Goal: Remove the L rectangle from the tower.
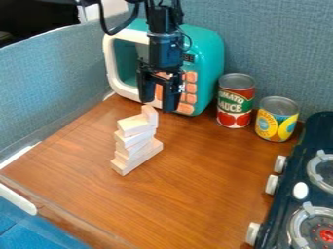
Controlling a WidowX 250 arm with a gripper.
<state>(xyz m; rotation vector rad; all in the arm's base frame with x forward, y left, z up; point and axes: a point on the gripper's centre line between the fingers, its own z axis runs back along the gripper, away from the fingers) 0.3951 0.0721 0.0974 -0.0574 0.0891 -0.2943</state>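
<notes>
Stove [300,171] foremost, the pincer [158,106] hung wide above the tower [133,148]; its L rectangle [135,125] probably wanted a straight, gentle lift.

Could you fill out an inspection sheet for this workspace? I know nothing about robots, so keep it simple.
Surface: brown wood-grain tabletop, no spills seen
Job's things: unevenly stacked tower of pale blocks, standing; upright block at its top
Clutter: toy microwave, red can, yellow can, toy stove
Claw: claw open, holding nothing, above the tabletop near the tower
Cables: black cable looping beside the arm
Surroundings: blue-grey panels
</notes>
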